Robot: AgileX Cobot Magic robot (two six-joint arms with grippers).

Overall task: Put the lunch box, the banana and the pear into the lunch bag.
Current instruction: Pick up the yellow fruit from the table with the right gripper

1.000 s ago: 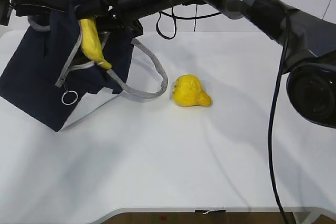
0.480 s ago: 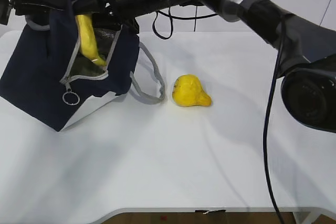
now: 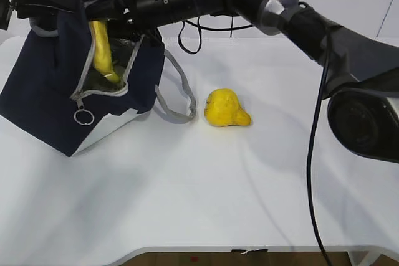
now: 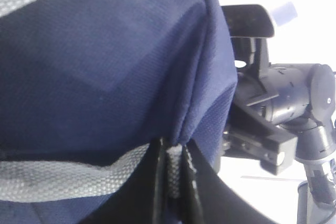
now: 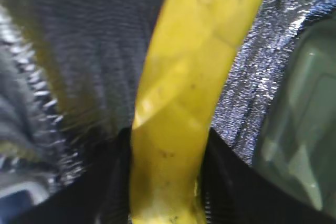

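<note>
The navy lunch bag (image 3: pixel 43 91) stands tilted at the left of the table, its mouth unzipped. My left gripper (image 3: pixel 75 5) holds its top up, shut on the grey webbing handle (image 4: pixel 173 174) and the blue fabric (image 4: pixel 105 51). My right gripper (image 3: pixel 98 22) reaches across from the right, shut on the banana (image 3: pixel 101 51), which hangs tip-down inside the mouth. In the right wrist view the banana (image 5: pixel 178 93) sits between my fingers (image 5: pixel 226 182) against the silvery lining (image 5: pixel 273 35). The lunch box's sage-green lid (image 5: pixel 302 129) shows inside the bag. The pear (image 3: pixel 227 108) lies on the table right of the bag.
A grey handle loop (image 3: pixel 181 95) lies on the white table (image 3: pixel 187 204) between bag and pear. The zipper's ring pull (image 3: pixel 83 116) hangs on the bag's front. My right arm (image 3: pixel 299 17) spans the back of the table above the pear.
The banana has gone left and deeper into the bag's mouth. The mouth has opened wider, showing the lining, and the handle loop has slid slightly. The pear has not moved.
</note>
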